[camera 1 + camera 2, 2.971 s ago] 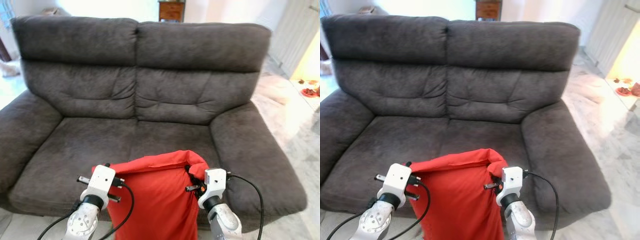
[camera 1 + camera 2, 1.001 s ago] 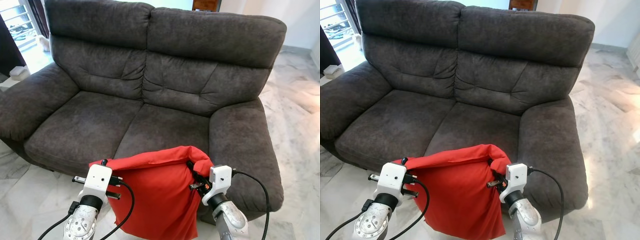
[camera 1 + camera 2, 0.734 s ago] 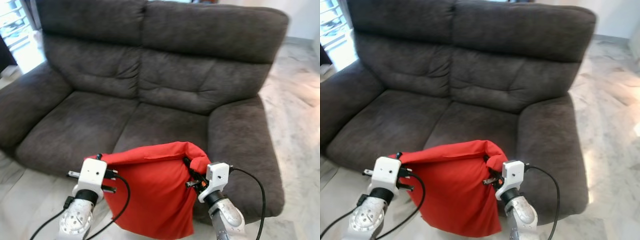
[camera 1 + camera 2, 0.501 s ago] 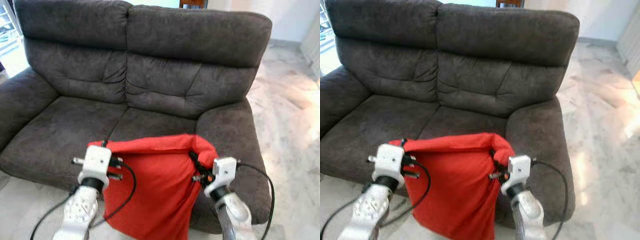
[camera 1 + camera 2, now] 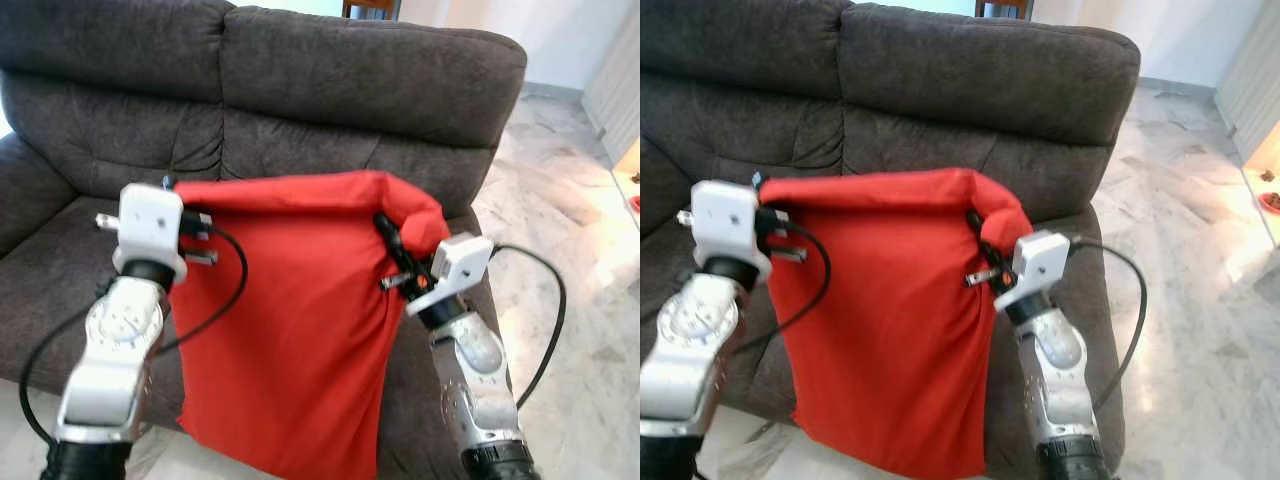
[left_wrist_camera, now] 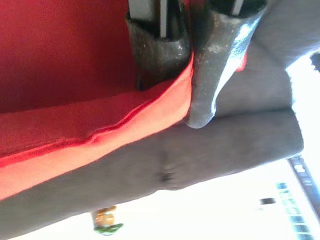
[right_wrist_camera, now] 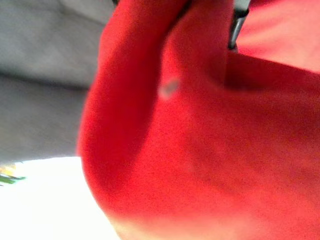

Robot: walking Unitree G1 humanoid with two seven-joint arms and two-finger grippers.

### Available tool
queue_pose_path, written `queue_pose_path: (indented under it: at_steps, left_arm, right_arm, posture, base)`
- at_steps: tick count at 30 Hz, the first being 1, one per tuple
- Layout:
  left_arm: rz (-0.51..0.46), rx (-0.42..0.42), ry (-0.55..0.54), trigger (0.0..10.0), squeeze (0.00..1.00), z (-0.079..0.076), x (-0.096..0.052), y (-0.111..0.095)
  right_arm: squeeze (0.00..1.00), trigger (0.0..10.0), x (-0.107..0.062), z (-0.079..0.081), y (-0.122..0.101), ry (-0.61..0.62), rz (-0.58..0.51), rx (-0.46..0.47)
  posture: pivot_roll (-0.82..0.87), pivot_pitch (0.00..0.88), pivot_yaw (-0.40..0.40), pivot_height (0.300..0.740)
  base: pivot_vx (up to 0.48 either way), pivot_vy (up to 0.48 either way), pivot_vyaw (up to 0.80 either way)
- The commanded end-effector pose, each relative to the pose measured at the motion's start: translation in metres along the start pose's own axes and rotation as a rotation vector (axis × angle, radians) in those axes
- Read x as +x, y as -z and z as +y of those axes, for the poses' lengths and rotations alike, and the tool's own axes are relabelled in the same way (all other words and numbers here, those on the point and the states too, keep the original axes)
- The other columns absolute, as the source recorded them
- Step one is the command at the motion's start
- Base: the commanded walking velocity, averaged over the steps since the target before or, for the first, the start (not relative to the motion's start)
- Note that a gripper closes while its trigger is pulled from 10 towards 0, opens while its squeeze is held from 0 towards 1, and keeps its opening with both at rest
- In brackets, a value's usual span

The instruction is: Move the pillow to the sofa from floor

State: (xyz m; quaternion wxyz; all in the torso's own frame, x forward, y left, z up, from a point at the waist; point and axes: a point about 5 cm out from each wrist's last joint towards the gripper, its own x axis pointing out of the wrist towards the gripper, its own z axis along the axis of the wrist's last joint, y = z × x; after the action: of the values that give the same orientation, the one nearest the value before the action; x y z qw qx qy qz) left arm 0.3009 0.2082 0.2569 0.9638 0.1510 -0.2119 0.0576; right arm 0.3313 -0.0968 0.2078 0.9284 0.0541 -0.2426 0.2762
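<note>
Two grippers, left gripper (image 5: 178,222) and right gripper (image 5: 392,252), each clenched on a top corner of the red pillow (image 5: 290,330), hold it hanging before the sofa (image 5: 350,90) front edge; limp, light, best pinched at corners.

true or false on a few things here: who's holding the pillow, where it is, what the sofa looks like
1. The pillow is red. True.
2. It lies flat on the sofa seat. False: it hangs in the air in front of the sofa, held by its top edge.
3. The left gripper and the right gripper each hold an upper corner of the pillow. True.
4. The sofa is light blue. False: it is dark grey.
5. The left gripper's fingers pinch the pillow's edge. True.
</note>
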Motion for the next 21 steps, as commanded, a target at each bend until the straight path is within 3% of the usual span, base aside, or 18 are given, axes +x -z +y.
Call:
queue_pose_path:
  at_steps: [1,5,9,10,11,13,14,15,21]
  left_arm:
    - [-0.125,0.023,-0.150,10.0,0.00,0.034,0.005,-0.034]
    - [-0.120,0.028,-0.147,10.0,0.00,0.033,0.004,-0.035]
    - [-0.054,0.011,-0.106,10.0,0.00,0.026,0.001,-0.021]
    - [0.020,0.002,-0.025,10.0,0.00,0.018,-0.001,-0.010]
    - [0.116,0.021,0.125,10.0,0.00,0.003,-0.007,0.007]
    - [0.138,0.032,0.174,10.0,0.00,-0.001,-0.010,0.012]
    - [0.181,0.053,0.236,10.0,0.00,-0.008,-0.018,0.021]
    - [0.219,0.039,0.238,10.0,0.00,-0.010,-0.024,0.029]
    - [0.265,0.078,0.241,10.0,0.00,-0.013,-0.029,0.036]
  right_arm:
    - [0.00,10.0,-0.002,-0.012,-0.021,0.039,-0.081,-0.017]
    - [0.00,10.0,-0.001,-0.008,-0.021,0.010,-0.070,-0.015]
    - [0.00,10.0,-0.008,-0.010,-0.005,0.020,0.016,-0.014]
    - [0.00,10.0,-0.012,-0.014,0.003,0.045,0.056,-0.023]
    - [0.00,10.0,-0.019,-0.020,0.013,0.086,0.118,-0.023]
    - [0.00,10.0,-0.021,-0.022,0.017,0.098,0.137,-0.025]
    - [0.00,10.0,-0.028,-0.026,0.024,0.126,0.178,-0.033]
    - [0.00,10.0,-0.035,-0.030,0.031,0.151,0.225,-0.050]
    - [0.00,10.0,-0.043,-0.030,0.040,0.149,0.263,-0.029]
  posture:
    - [0.20,0.155,-0.029,0.737]
    - [0.20,0.156,-0.032,0.737]
    - [0.20,0.157,-0.034,0.737]
    - [0.20,0.157,-0.036,0.737]
    - [0.20,0.157,-0.036,0.737]
    - [0.20,0.157,-0.036,0.737]
    - [0.20,0.159,-0.036,0.737]
    - [0.19,0.157,-0.035,0.737]
    - [0.19,0.161,-0.036,0.737]
  base:
    - [0.356,0.000,0.00]
    - [0.352,0.000,0.00]
    - [0.082,0.000,0.00]
    - [0.000,0.000,0.00]
    - [0.000,0.000,0.00]
    - [0.000,0.000,0.00]
    - [0.000,0.000,0.00]
    - [0.000,0.000,0.00]
    - [0.000,0.000,0.00]
